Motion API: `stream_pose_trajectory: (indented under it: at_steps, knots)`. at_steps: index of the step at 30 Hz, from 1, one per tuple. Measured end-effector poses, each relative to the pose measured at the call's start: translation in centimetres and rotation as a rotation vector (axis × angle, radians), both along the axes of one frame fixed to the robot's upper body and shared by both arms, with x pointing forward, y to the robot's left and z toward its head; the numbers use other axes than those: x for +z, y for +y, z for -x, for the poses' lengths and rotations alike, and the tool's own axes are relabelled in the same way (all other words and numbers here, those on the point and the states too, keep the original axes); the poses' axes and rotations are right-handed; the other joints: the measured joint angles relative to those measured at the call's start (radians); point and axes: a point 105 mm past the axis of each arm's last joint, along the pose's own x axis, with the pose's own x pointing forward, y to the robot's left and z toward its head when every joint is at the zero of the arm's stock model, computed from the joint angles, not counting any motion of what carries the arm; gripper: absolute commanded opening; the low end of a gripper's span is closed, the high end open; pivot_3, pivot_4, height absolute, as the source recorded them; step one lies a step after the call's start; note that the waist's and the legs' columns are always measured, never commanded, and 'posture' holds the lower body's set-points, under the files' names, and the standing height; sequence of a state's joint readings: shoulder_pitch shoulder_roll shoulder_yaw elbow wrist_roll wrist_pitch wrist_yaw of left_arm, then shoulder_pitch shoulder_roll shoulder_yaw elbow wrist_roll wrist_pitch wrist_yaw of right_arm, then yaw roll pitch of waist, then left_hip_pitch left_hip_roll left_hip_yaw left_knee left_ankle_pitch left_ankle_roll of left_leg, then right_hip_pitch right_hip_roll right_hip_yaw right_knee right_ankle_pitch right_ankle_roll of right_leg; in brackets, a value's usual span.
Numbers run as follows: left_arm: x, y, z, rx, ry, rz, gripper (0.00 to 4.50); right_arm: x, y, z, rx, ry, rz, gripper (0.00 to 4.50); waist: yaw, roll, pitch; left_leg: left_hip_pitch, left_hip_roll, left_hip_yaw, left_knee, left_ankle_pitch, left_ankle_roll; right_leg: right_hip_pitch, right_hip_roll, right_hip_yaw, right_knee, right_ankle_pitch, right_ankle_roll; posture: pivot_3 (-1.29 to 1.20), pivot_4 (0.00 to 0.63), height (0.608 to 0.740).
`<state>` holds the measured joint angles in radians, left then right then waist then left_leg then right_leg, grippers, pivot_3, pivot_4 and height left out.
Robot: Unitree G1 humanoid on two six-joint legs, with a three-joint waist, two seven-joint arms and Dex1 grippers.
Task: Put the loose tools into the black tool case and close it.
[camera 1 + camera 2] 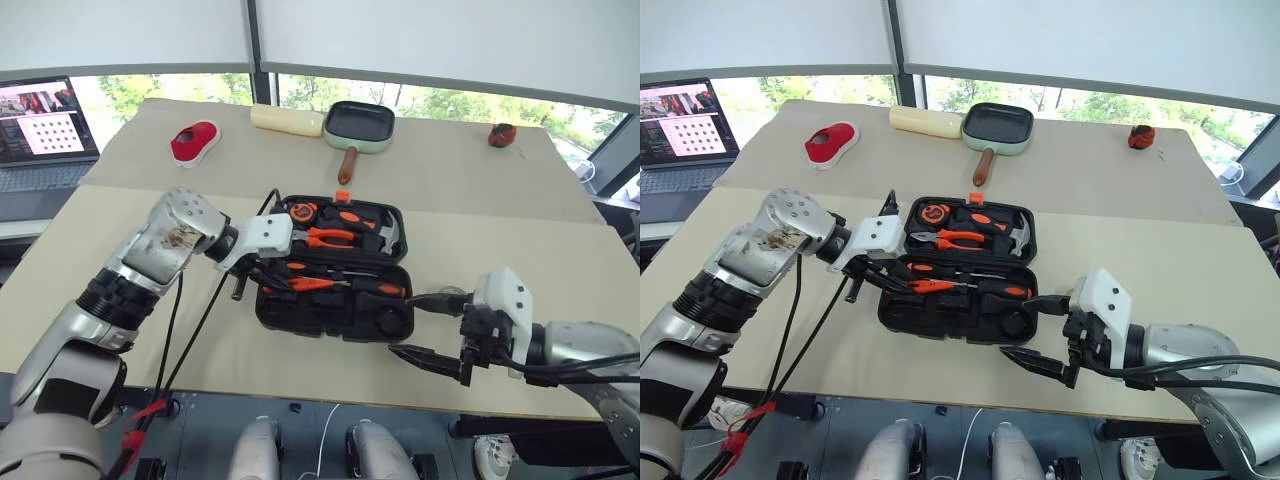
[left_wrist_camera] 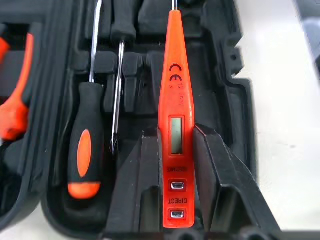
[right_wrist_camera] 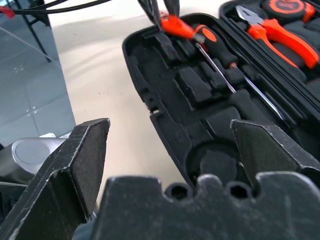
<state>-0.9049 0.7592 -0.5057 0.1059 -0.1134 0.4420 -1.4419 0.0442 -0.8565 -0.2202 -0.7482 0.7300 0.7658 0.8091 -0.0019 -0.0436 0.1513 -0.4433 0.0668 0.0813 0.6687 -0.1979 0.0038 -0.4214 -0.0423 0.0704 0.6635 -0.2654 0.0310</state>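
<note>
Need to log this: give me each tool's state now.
Left tool: closed on the orange screwdriver, above the open black case.
Right tool: open, holding nothing.

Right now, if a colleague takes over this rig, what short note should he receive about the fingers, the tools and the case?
Left gripper: fingers shut on the slim orange screwdriver, held over the near half of the open black tool case.
Right gripper: open, holding nothing, beside the case's right end.
Done: a black-and-orange screwdriver lies in the near half; pliers lie in the far half.
Left: set the orange screwdriver into its recess, then close the case.
</note>
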Motion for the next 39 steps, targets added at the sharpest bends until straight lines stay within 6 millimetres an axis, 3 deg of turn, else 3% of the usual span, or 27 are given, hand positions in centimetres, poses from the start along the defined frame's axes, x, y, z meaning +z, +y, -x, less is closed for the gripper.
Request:
stream_pose_trajectory:
  at_steps: [3, 7, 15, 22, 24, 25, 30, 33, 36, 39]
  knots:
    - [-1.5, -0.4, -1.0, 0.023, -0.028, -0.089, 0.41, 0.0, 0.0, 0.1, -0.012, -0.006, -0.003, 4.5, 0.003, 0.0, 0.0, 0.0, -0.001, 0.0, 0.001, 0.0, 0.0, 0.001, 0.0, 0.0, 0.0, 0.0, 0.0, 0.0, 0.15, 0.74]
    - [-1.6, -0.4, -2.1, 0.039, -0.083, -0.135, 0.41, 0.5, 0.0, 0.1, -0.026, -0.027, -0.02, 4.5, 0.004, 0.0, 0.0, 0.0, 0.0, 0.0, 0.001, 0.0, 0.0, 0.001, 0.0, 0.0, 0.0, 0.0, 0.0, 0.0, 0.15, 0.74]
    - [-1.8, -1.8, -2.2, -0.004, -0.08, -0.158, 0.41, 1.1, 0.3, -0.4, -0.074, -0.053, -0.076, 4.5, 0.01, 0.0, 0.0, 0.0, -0.001, 0.0, 0.002, 0.0, 0.0, 0.001, -0.001, 0.0, 0.0, 0.0, 0.0, 0.0, 0.15, 0.74]
    - [-2.1, -1.5, -2.0, 0.009, -0.047, -0.193, 0.41, 1.2, 0.2, -0.6, -0.097, -0.058, -0.086, 4.5, 0.01, 0.0, 0.0, 0.0, 0.0, 0.0, 0.002, 0.0, 0.0, 0.001, -0.001, 0.0, 0.0, 0.0, 0.0, 0.0, 0.15, 0.74]
    - [-2.1, -1.5, -2.1, 0.018, -0.042, -0.2, 1.42, 1.2, 0.2, -0.7, -0.101, -0.059, -0.086, 4.5, 0.008, 0.0, 0.0, 0.0, 0.0, 0.0, 0.002, 0.0, 0.0, 0.001, 0.0, 0.0, 0.0, 0.0, 0.0, 0.0, 0.15, 0.74]
    - [-2.2, -1.7, -2.1, 0.025, -0.035, -0.197, 1.62, 1.3, 0.2, -0.8, -0.101, -0.062, -0.089, 4.5, 0.008, 0.001, 0.0, 0.0, 0.0, 0.0, 0.002, 0.0, 0.0, 0.001, 0.0, 0.0, 0.001, 0.0, 0.0, 0.0, 0.15, 0.74]
    - [-2.6, -2.2, -1.5, 0.017, 0.03, -0.196, 3.52, 1.6, 0.4, -1.0, -0.107, -0.08, -0.098, 4.5, 0.007, 0.001, 0.0, 0.0, 0.0, -0.001, 0.002, 0.0, 0.0, 0.001, 0.0, 0.0, 0.001, 0.0, 0.0, 0.0, 0.15, 0.74]
    - [-1.9, -1.8, -1.3, 0.048, 0.082, -0.15, 4.47, 1.6, 0.5, -1.0, -0.103, -0.075, -0.101, 4.5, 0.007, 0.001, 0.0, 0.0, 0.0, -0.001, 0.002, 0.0, 0.0, 0.001, 0.0, 0.0, 0.001, 0.0, 0.0, 0.0, 0.15, 0.74]
    - [0.0, -1.0, -1.4, 0.091, 0.087, -0.079, 4.47, 1.4, 0.7, -0.9, -0.094, -0.064, -0.102, 4.5, 0.004, 0.001, 0.0, 0.0, 0.0, -0.001, 0.002, 0.0, 0.0, 0.001, 0.0, 0.0, 0.001, 0.0, 0.0, 0.0, 0.15, 0.74]
    - [1.9, -0.2, -1.6, 0.124, 0.076, 0.008, 3.69, 1.2, 0.8, -0.8, -0.088, -0.056, -0.102, 4.5, 0.002, 0.001, 0.0, 0.0, 0.0, -0.001, 0.002, 0.0, 0.0, 0.001, 0.0, 0.0, 0.001, 0.0, 0.0, 0.0, 0.15, 0.74]
